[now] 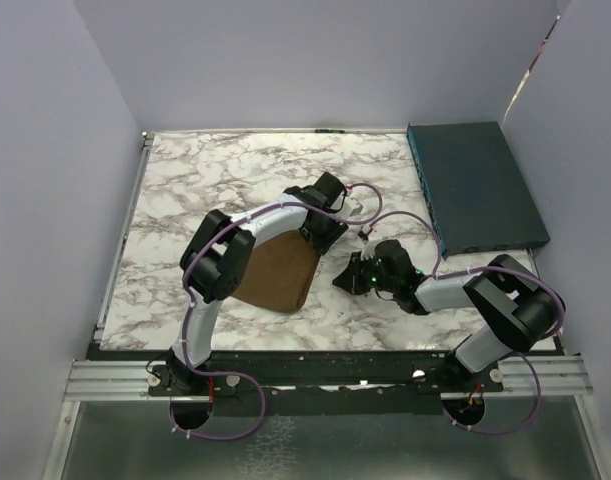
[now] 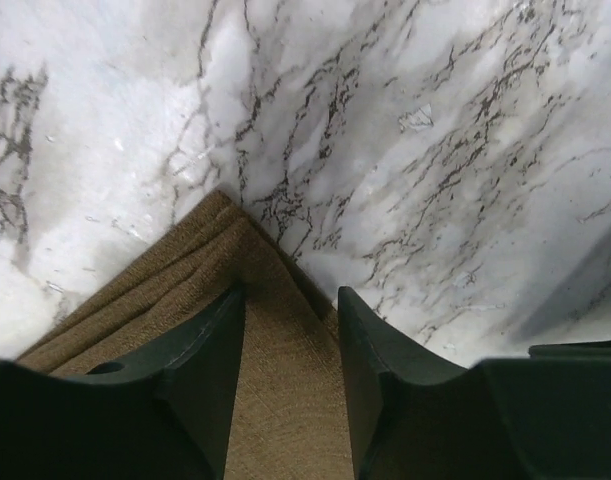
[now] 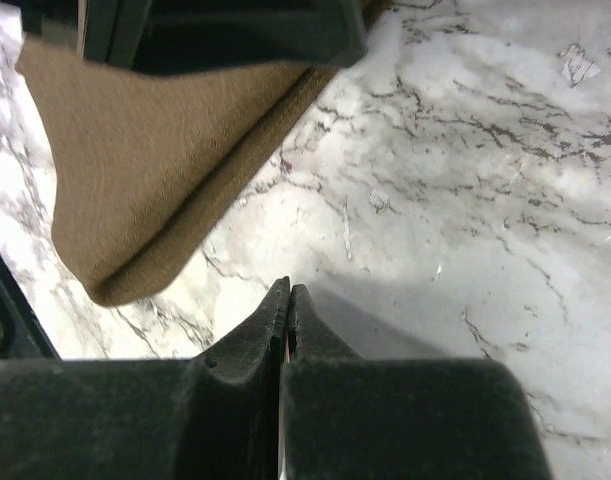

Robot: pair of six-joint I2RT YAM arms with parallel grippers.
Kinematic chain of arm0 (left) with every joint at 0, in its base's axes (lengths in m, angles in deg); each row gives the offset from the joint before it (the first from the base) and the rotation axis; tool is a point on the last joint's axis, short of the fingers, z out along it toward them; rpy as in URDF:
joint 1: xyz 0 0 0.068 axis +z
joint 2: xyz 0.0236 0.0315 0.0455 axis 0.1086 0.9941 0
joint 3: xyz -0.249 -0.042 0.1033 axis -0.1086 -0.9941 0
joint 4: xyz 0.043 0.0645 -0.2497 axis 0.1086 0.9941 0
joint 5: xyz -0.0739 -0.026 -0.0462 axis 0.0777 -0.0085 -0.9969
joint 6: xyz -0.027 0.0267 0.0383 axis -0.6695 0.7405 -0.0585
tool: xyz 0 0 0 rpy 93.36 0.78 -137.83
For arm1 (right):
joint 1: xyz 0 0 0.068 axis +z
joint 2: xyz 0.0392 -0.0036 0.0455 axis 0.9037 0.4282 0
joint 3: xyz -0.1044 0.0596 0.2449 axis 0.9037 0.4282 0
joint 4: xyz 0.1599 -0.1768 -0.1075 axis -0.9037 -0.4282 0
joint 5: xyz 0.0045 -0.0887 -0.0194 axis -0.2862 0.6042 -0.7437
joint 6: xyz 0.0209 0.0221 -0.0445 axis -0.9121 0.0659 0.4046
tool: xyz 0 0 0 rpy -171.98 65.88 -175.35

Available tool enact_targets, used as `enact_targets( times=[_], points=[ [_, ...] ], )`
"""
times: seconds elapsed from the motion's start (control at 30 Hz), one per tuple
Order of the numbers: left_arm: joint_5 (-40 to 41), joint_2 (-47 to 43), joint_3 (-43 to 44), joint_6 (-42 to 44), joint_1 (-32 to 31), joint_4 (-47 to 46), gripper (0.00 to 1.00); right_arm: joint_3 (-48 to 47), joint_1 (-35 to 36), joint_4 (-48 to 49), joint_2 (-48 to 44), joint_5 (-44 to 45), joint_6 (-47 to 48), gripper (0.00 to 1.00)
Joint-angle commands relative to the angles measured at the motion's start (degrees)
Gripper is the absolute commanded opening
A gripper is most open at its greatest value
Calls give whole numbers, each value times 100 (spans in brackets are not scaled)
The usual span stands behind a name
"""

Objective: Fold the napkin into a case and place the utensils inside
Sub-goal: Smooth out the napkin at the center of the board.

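A marbled tabletop point(image 1: 185, 190) is being enclosed by pale walls point(image 1: 285, 60); the napkin point(image 1: 280, 270) is lying centrally; only in wrist views are left jaws being shown spread astride its corner, right jaws pressed together.

A white, grey-veined marble tabletop point(image 1: 215, 170) spans the enclosure. A dark teal flat rectangular box point(image 1: 475, 185) lies at its far right corner. Pale lavender walls point(image 1: 285, 60) surround it, and an aluminium rail point(image 1: 325, 378) runs along the near edge.
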Motion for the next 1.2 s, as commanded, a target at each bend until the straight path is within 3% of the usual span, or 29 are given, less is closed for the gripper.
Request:
enact_targets(
  times=[0.0,0.07,0.17,0.23,0.83,1.17],
  points=[
    [292,135,164,-159,-33,-80,44,183,116,475,-310,103,688,1],
    [298,129,165,-145,-43,-71,35,156,210,506,-361,141,958,1],
    [256,158,181,-141,-44,-41,10,61,392,484,-350,207,1382,1],
    [191,174,218,-146,-43,33,0,-37,495,488,-222,180,1561,1],
    [19,98,562,-415,198,137,0,-834,1242,1063,1145,-279,1788,1],
    [-279,377,817,-514,299,111,0,-534,1254,752,917,-201,1841,1]
  ],
)
